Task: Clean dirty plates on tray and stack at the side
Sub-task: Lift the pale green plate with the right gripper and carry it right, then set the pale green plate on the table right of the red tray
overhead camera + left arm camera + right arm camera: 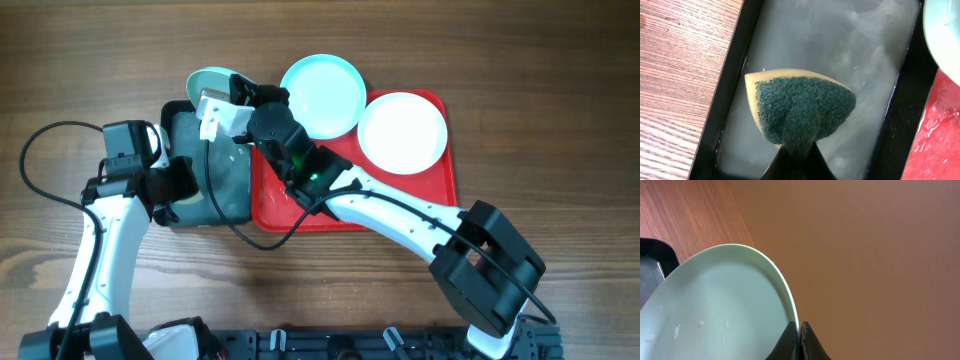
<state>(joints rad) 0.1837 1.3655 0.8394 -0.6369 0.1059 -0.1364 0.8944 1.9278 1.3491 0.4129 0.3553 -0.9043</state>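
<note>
Your three plates are in three different places. The white plate (402, 131) lies flat in the far right corner of the red tray (425, 185). Just beside it, a turquoise plate (322, 95) sits over the tray's far left corner and overhangs the rim toward the table. The third plate, a pale blue-green plate (720, 310), is off the tray and lifted beyond the far end of the black tray (730, 75). A few small pale specks show on its inner face in the right wrist view. The right gripper (799, 330) is clamped narrowly on that plate's rim, one finger on each side of the edge. Your right arm reaches from the near right of the table diagonally across the red tray's left half. Its wrist is over the far end of the black tray, and the plate hangs from the fingers with the wooden table (700, 215) behind it. The left gripper (797, 147) is pinched on a green-faced yellow sponge (800, 107), gripping it at the near corner. The sponge sits over the cloudy water in the black tray, but you cannot tell from this view whether it touches the water. Your left arm comes up the left side of the table and bends inward, ending over the black tray's near half.
</note>
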